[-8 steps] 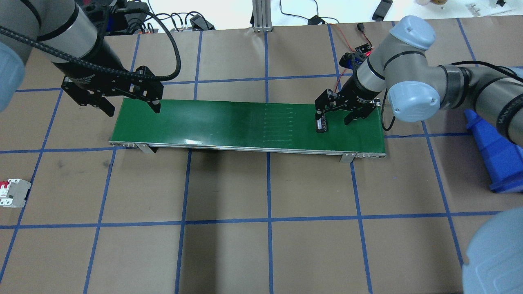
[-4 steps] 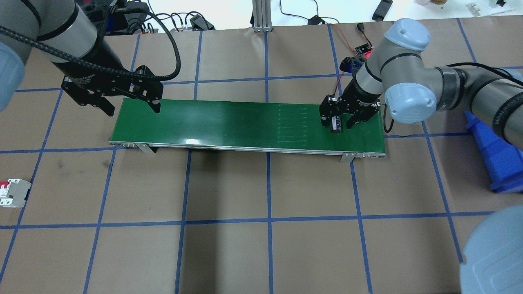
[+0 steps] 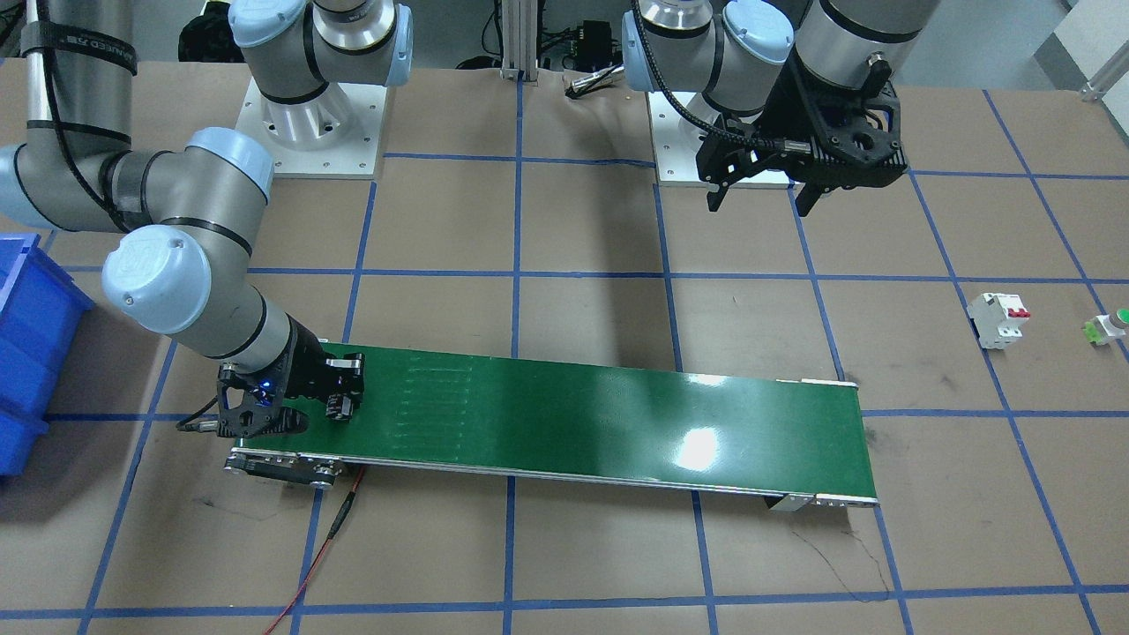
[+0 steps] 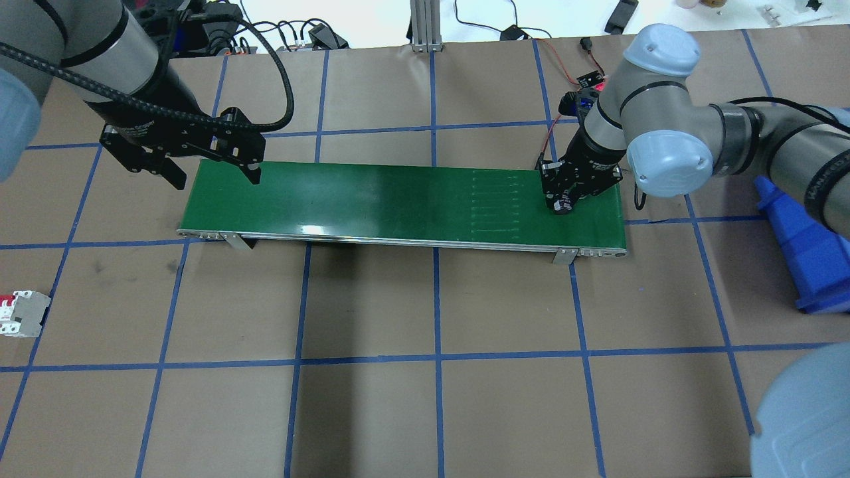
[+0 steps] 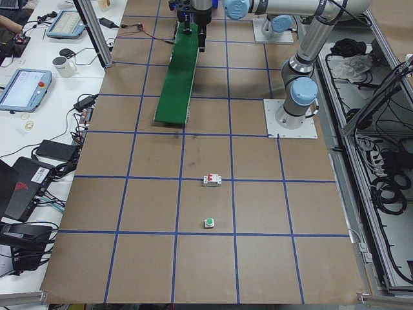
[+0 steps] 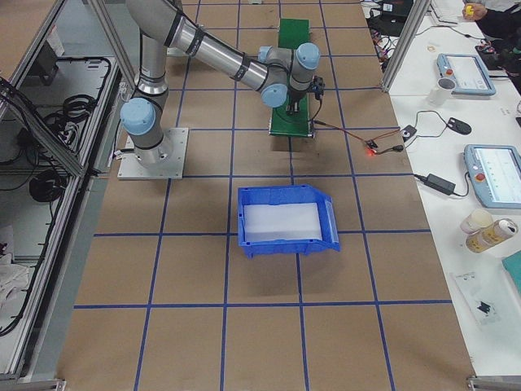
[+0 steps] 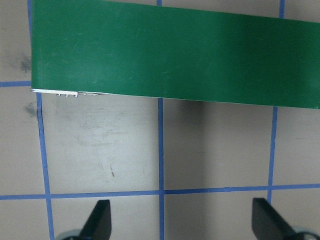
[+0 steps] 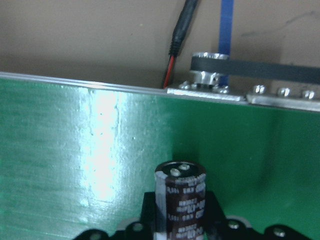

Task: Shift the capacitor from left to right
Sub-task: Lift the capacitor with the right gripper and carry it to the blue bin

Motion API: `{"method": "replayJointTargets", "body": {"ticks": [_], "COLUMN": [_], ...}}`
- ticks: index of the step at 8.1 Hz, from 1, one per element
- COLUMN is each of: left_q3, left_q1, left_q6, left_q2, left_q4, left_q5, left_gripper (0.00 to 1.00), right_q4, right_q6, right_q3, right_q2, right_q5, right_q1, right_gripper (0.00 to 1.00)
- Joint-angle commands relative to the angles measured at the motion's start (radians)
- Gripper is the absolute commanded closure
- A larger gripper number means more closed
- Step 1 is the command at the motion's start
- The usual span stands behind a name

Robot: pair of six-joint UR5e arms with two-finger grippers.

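The capacitor [image 8: 181, 200], a dark cylinder with pale print, stands upright between my right gripper's fingers in the right wrist view. My right gripper [image 4: 564, 202] is shut on it, low over the right end of the green conveyor belt [image 4: 398, 199]. In the front-facing view the right gripper [image 3: 340, 407] is at the belt's left end. My left gripper [image 4: 218, 179] is open and empty, raised over the belt's left end. It also shows in the front-facing view [image 3: 758, 205] and the left wrist view [image 7: 182, 222].
A white breaker with red switches [image 4: 23, 314] and a green-capped button [image 3: 1107, 326] lie on the brown table beyond the belt's left end. A blue bin [image 6: 285, 221] stands beyond the right end. A red and black cable [image 8: 177, 45] runs past the belt's far edge.
The capacitor moved right along the belt. My right gripper followed it and closed from wide open onto it. The left arm has not moved.
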Motion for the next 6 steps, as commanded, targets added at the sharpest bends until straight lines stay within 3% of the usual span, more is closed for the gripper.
{"method": "replayJointTargets", "body": {"ticks": [1,3,6], "left_q3": [0.000,0.000,0.000], "left_q1": [0.000,0.000,0.000], "left_q6": [0.000,0.000,0.000], "left_q2": [0.000,0.000,0.000], "left_q4": [0.000,0.001,0.001], "left_q5": [0.000,0.000,-0.001], "left_gripper": [0.00,0.00,0.00], "right_q4": [0.135,0.194,0.164], "right_q6": [-0.055,-0.263,-0.812], "right_q3": [-0.127,-0.185,-0.203], "right_q2": [-0.023,-0.053,-0.073], "right_q5": [-0.127,-0.199,-0.245], "right_q1": [-0.017,-0.117,-0.409], "right_gripper": [1.00,1.00,1.00]}}
